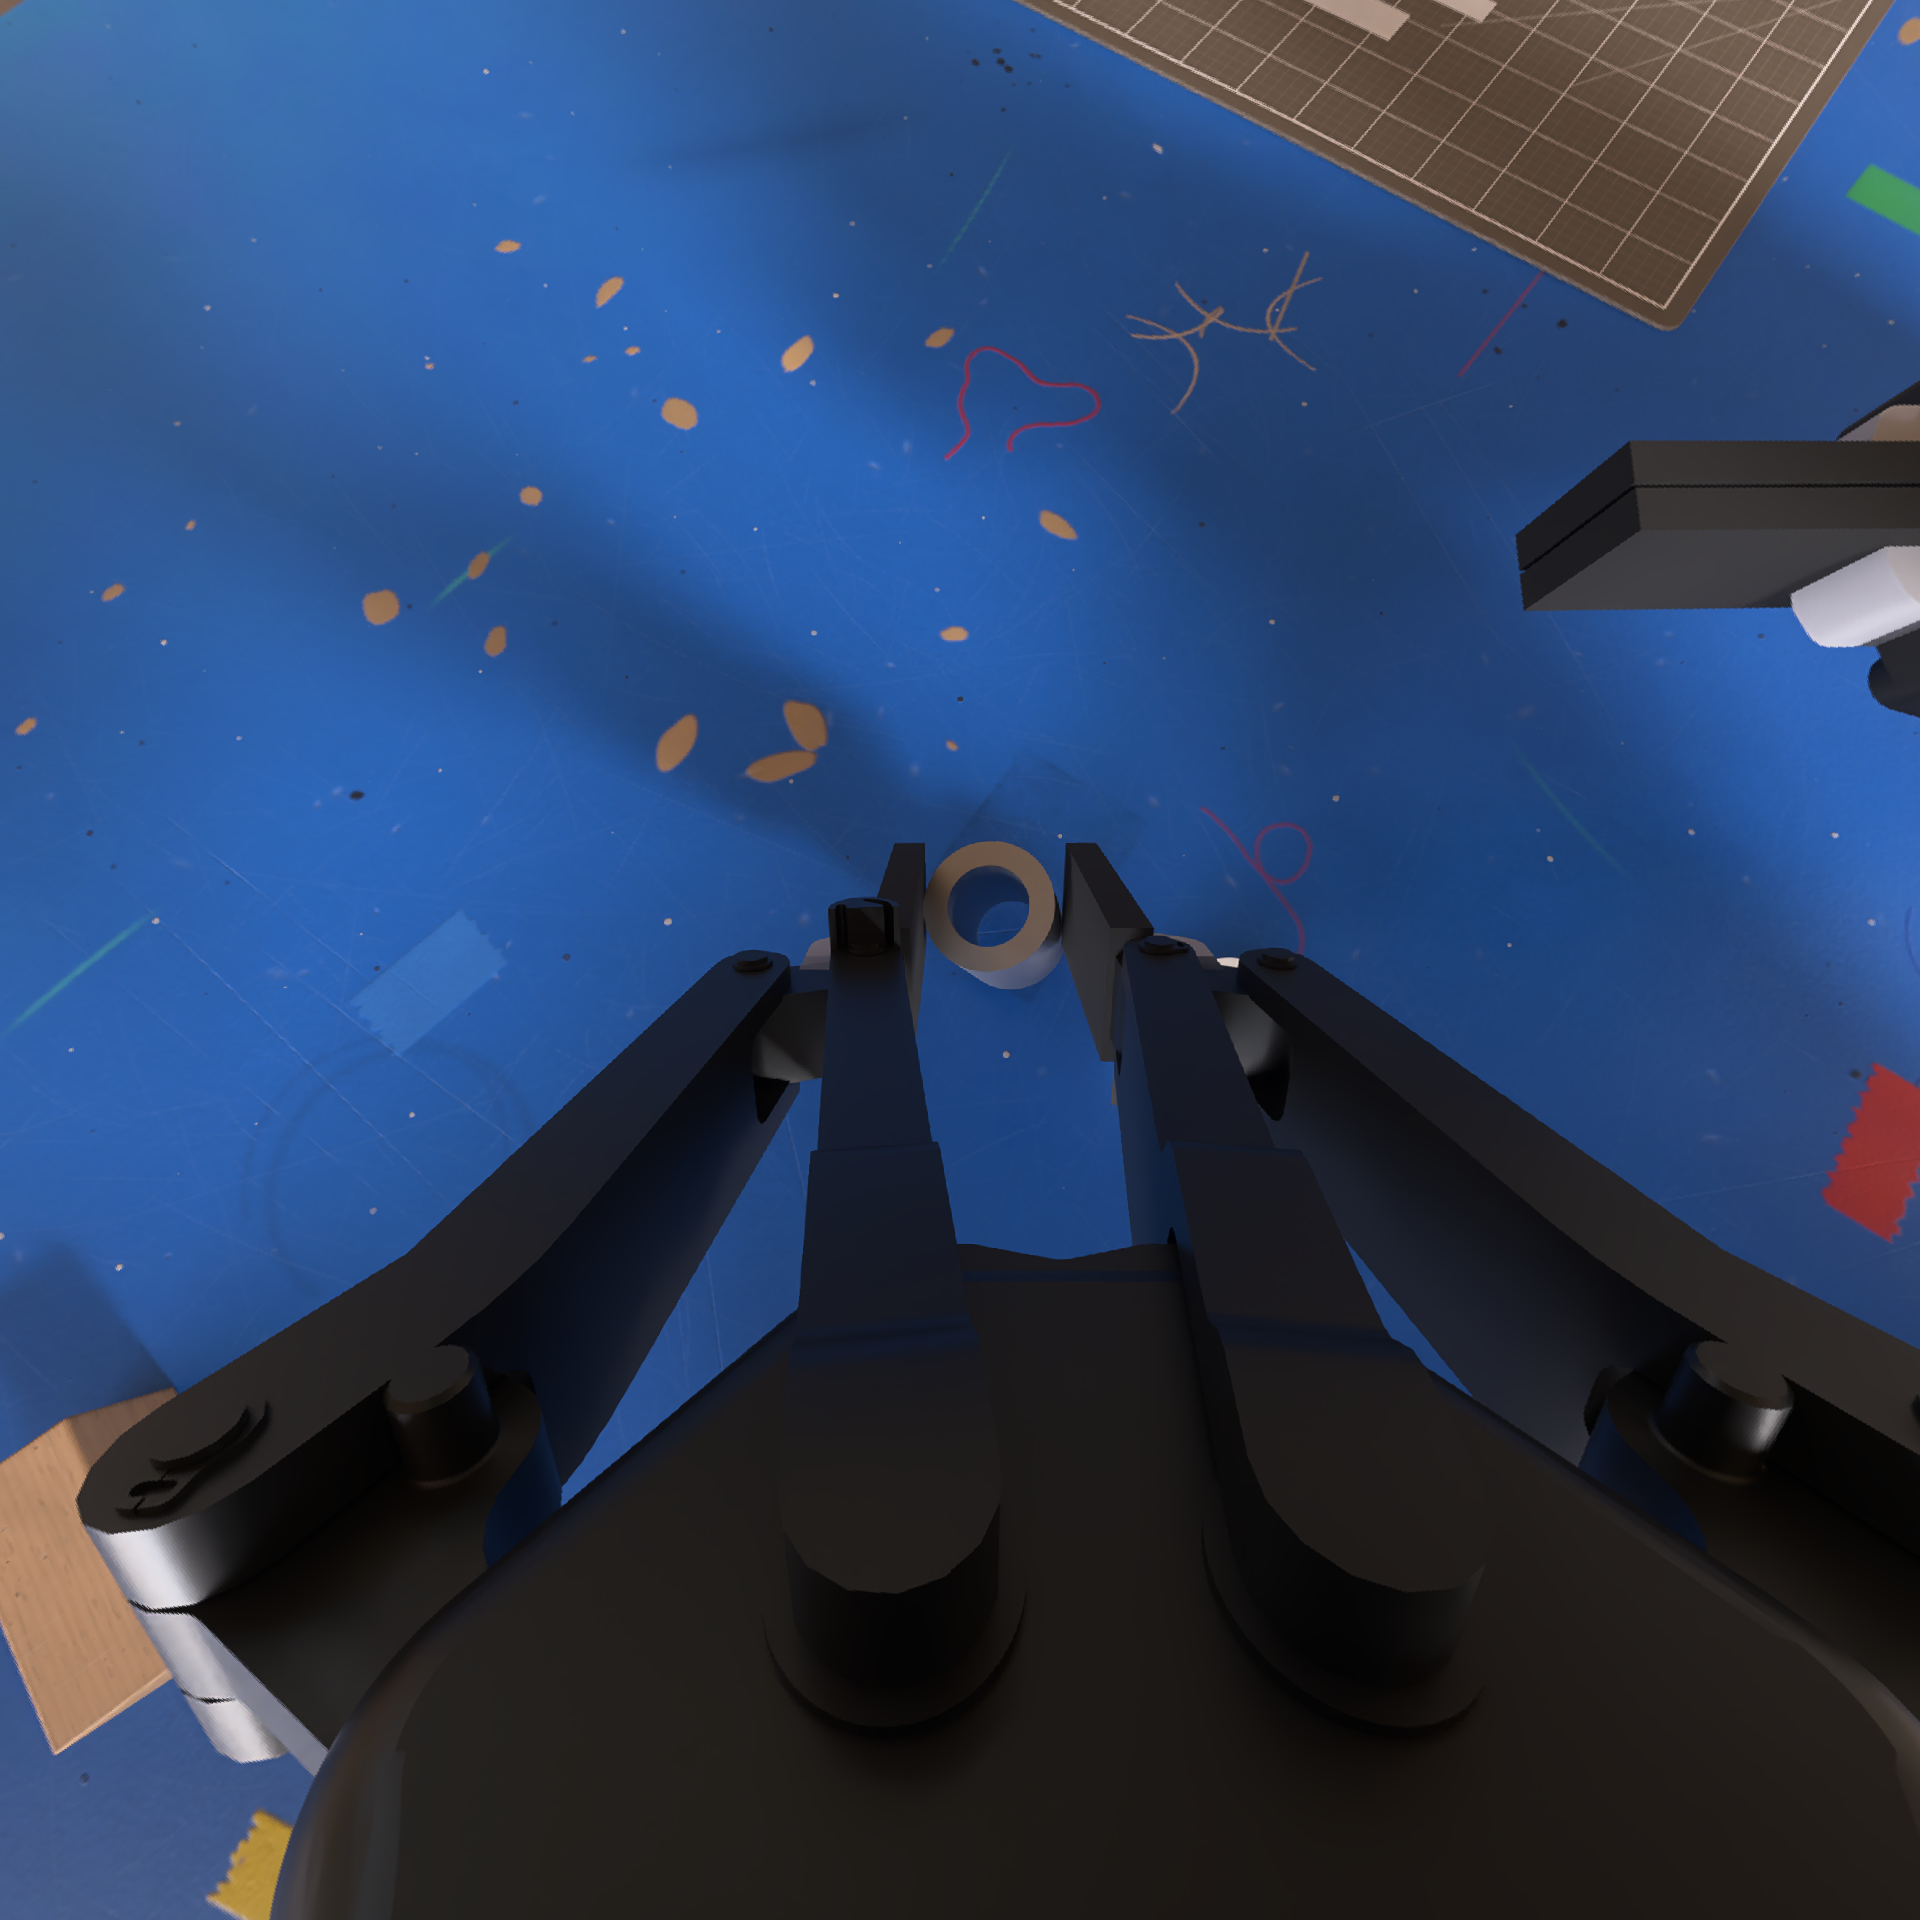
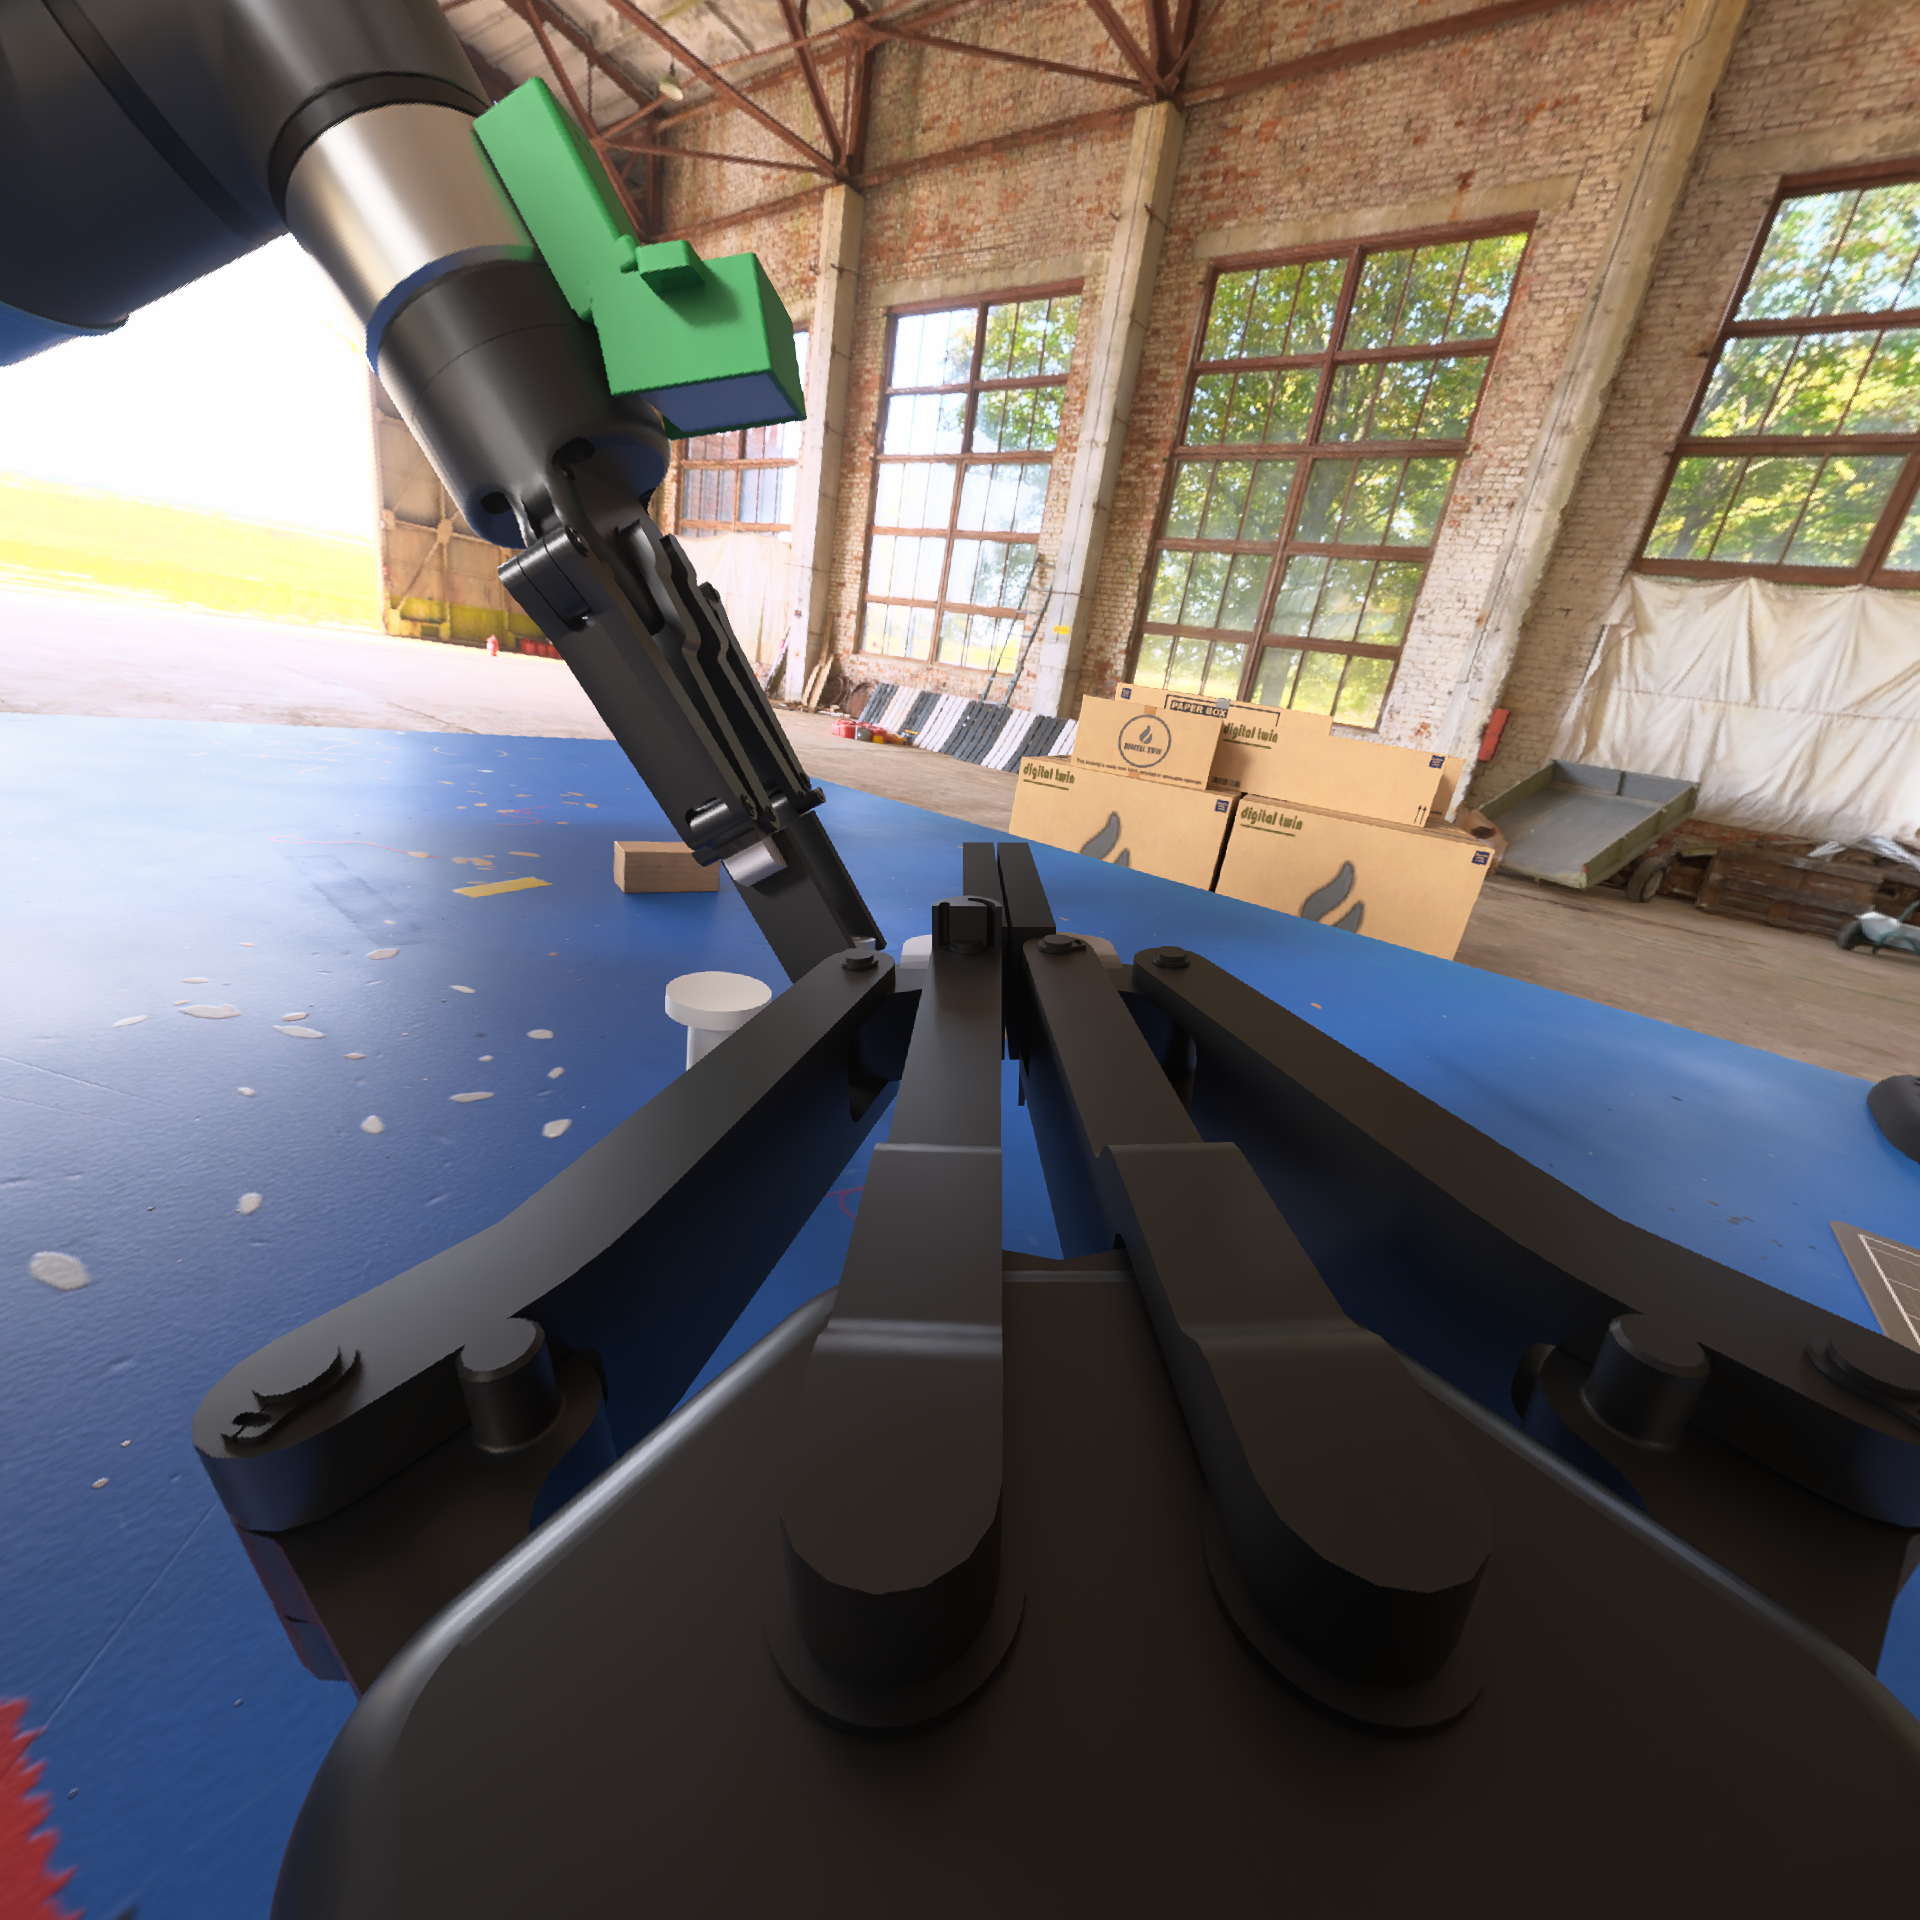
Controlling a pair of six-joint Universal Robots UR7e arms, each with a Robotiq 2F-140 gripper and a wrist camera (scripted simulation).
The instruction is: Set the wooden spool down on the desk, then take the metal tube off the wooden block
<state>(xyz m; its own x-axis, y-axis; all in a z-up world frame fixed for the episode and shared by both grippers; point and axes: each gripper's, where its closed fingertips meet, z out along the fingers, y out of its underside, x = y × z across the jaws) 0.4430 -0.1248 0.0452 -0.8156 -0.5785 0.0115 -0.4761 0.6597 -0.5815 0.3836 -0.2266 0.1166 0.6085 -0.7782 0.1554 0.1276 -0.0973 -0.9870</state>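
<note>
My left gripper (image 1: 992, 862) is shut on a short metal tube (image 1: 937, 906), seen end-on as a tan ring with a pale grey side, and the blue desk (image 1: 623, 623) shows through its bore. I cannot tell if the tube touches the desk. The wooden block (image 1: 62, 1558) lies at the lower left, partly hidden by my gripper; in the right wrist view the block (image 2: 665, 865) has a bare top. A pale wooden spool (image 2: 717, 1003) stands upright on the desk beside the left gripper (image 2: 852, 925). My right gripper (image 2: 997, 857) is shut and empty, and also shows in the left wrist view (image 1: 1538, 561).
A brown gridded cutting mat (image 1: 1507, 135) lies at the far right. Tape scraps in red (image 1: 1875, 1153), yellow (image 1: 249, 1860) and green (image 1: 1886, 197), thread bits and wood flecks dot the desk. Cardboard boxes (image 2: 1247, 821) stand beyond the desk edge. A dark object (image 2: 1896, 1127) sits at the right.
</note>
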